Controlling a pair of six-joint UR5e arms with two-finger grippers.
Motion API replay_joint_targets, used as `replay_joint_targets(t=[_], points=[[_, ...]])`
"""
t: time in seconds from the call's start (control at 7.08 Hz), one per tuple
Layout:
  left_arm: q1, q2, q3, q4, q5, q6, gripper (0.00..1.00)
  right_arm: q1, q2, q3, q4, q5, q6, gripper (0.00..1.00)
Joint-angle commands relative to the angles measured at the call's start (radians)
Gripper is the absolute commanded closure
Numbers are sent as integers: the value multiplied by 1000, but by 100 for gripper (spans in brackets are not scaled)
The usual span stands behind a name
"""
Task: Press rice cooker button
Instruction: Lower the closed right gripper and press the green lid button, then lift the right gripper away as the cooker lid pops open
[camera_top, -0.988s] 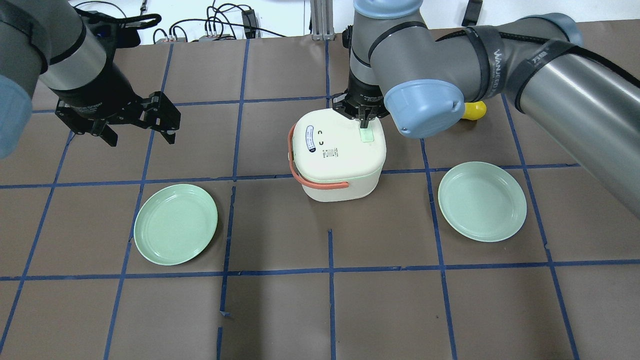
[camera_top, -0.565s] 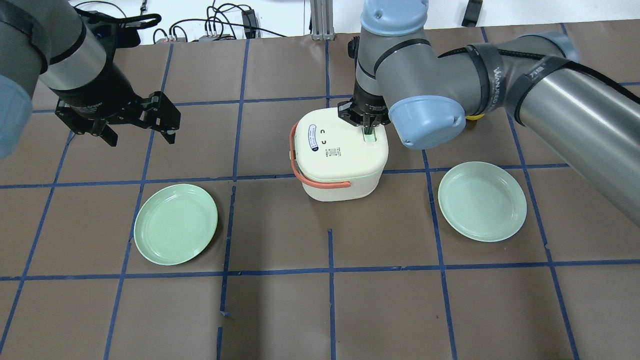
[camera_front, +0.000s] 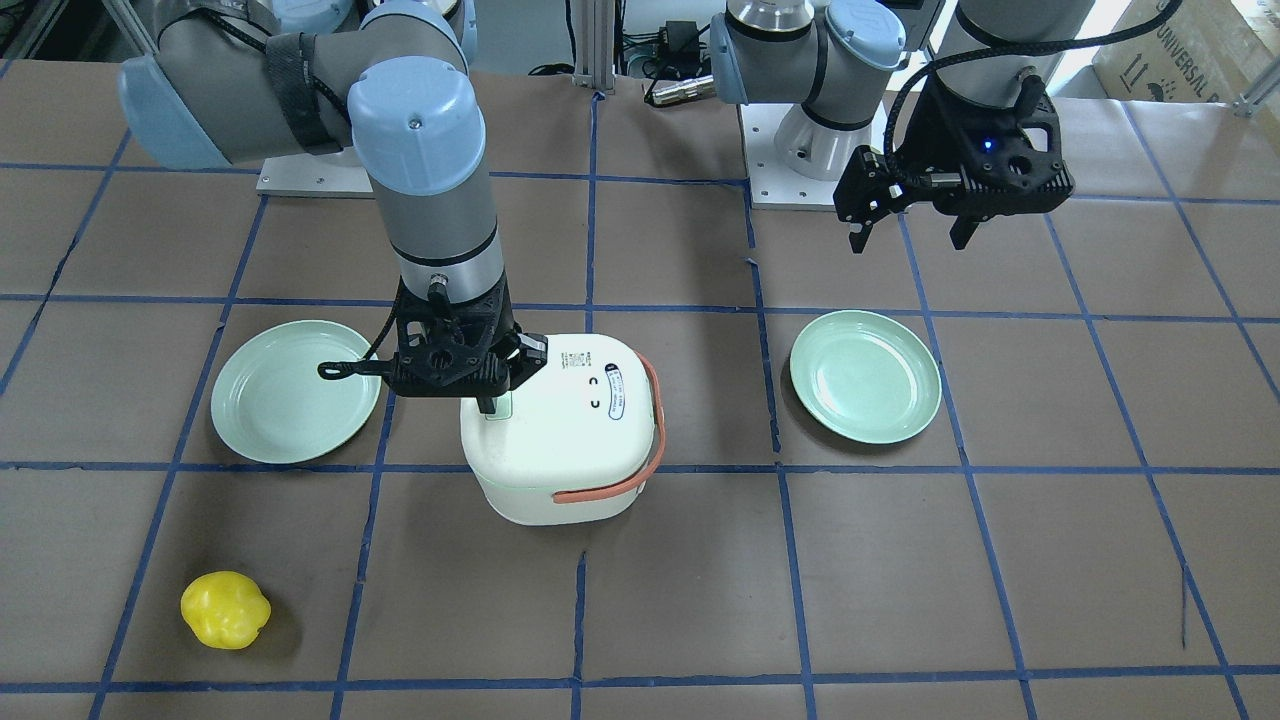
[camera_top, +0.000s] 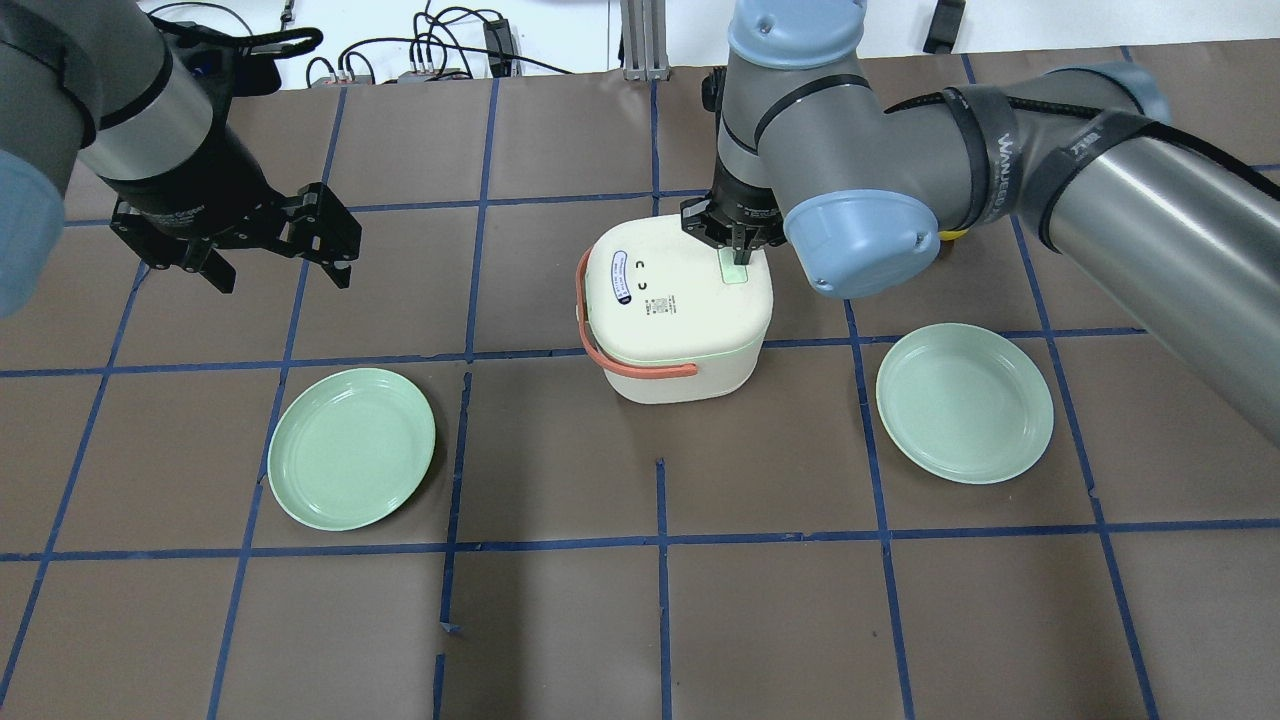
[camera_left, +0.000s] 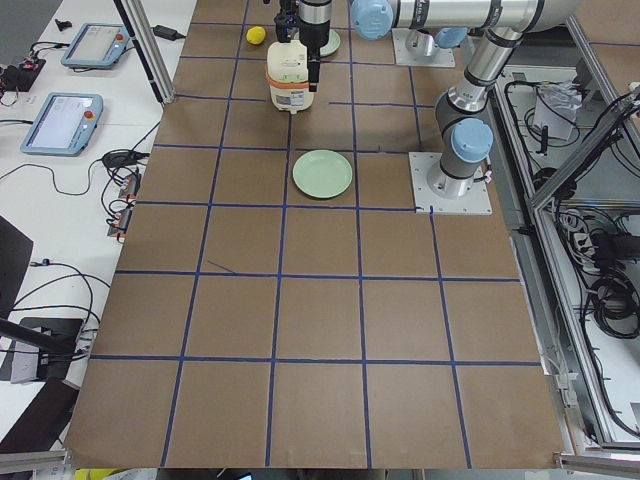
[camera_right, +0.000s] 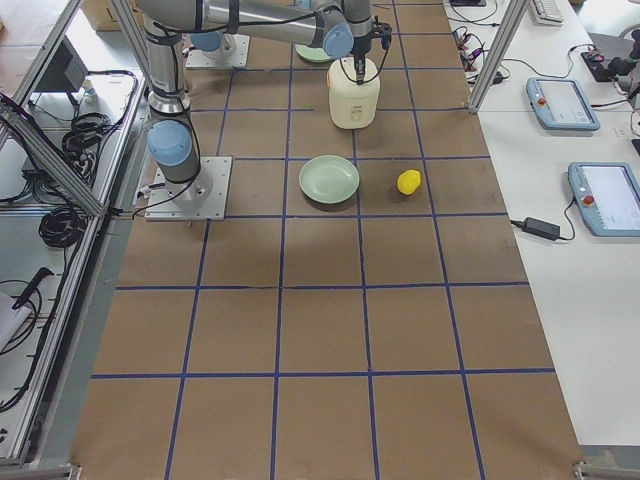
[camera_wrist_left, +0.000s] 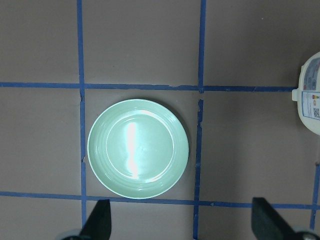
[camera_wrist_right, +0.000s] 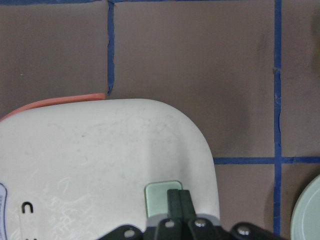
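The white rice cooker (camera_top: 670, 320) stands mid-table with its lid shut and its orange-red handle (camera_top: 640, 368) lying around the side. A pale green button (camera_top: 735, 272) sits on the lid's right side. My right gripper (camera_top: 737, 256) is shut, pointing straight down, with its tips over the button's far edge. The right wrist view shows the fingertips (camera_wrist_right: 178, 200) overlapping the button (camera_wrist_right: 159, 196); I cannot tell if they touch. The front view shows the cooker (camera_front: 560, 450) and the right gripper (camera_front: 488, 404). My left gripper (camera_top: 280, 270) is open and empty, hovering at the far left.
One green plate (camera_top: 351, 448) lies front left, below my left gripper and also in the left wrist view (camera_wrist_left: 138, 148). A second green plate (camera_top: 964, 402) lies right of the cooker. A yellow toy pepper (camera_front: 225, 609) sits beyond the cooker, behind my right arm.
My right gripper came down onto the button, nudging the cooker slightly, then rose a little; more of the button shows now. The left arm has not moved.
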Motion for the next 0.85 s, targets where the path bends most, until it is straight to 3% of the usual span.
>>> replay_joint_targets(t=[0.0,0.71], points=[[0,0,0,0,0,0,0,3,-12,-2,15,-2,9,91],[0,0,0,0,0,0,0,3,-41,-15,75,-4,9,90]])
